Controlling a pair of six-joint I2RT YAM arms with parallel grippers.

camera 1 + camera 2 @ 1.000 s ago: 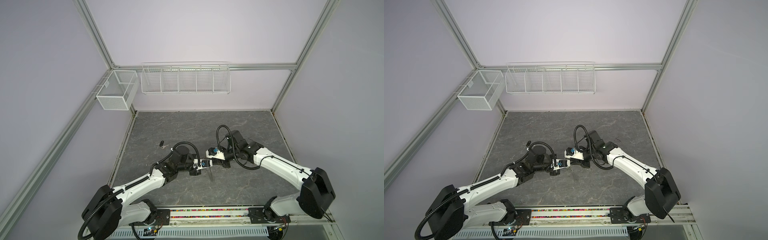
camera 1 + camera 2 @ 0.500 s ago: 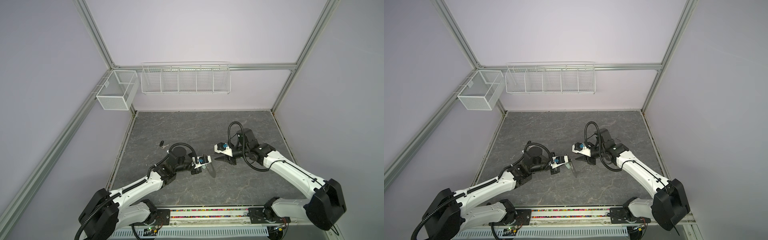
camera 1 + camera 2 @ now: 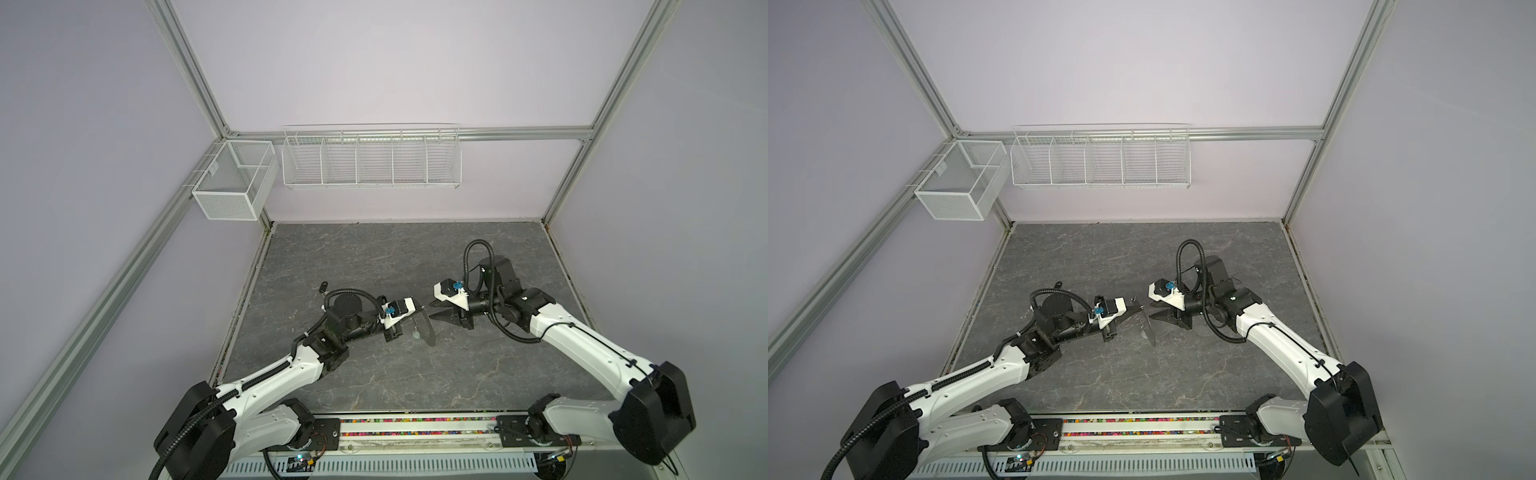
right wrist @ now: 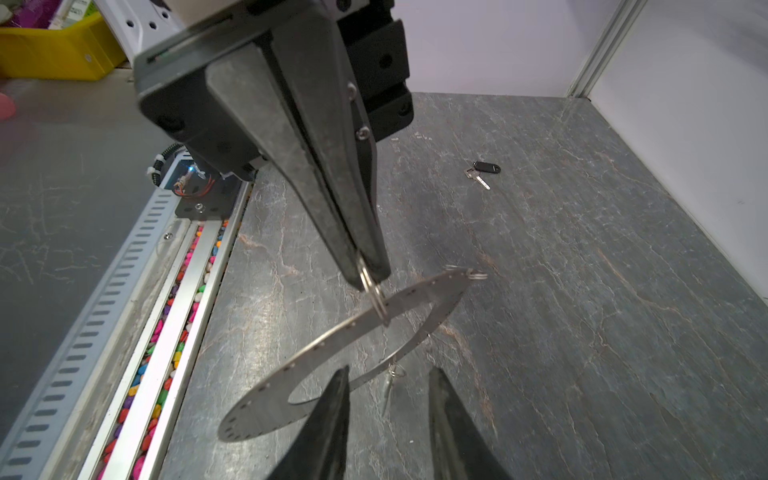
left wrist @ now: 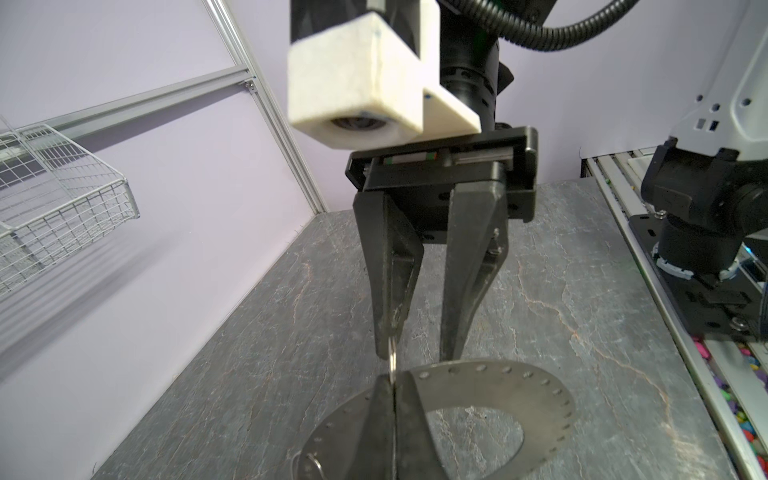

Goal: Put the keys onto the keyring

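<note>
Roughly halfway, I judge: left jaws clench a wire loop point(image 4: 372, 291) of the keyring point(image 4: 415, 300), aloft mid-frame in both top views, 1 pale key point(image 4: 387, 388) apparently dangling from it; right jaws gape empty nearby; the black key point(image 3: 323, 286) lies unthreaded on the table point(image 3: 415, 257), left of centre.

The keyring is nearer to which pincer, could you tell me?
Left. The left pincer is shut on a wire loop on the keyring; the right pincer stands open close by.
</note>
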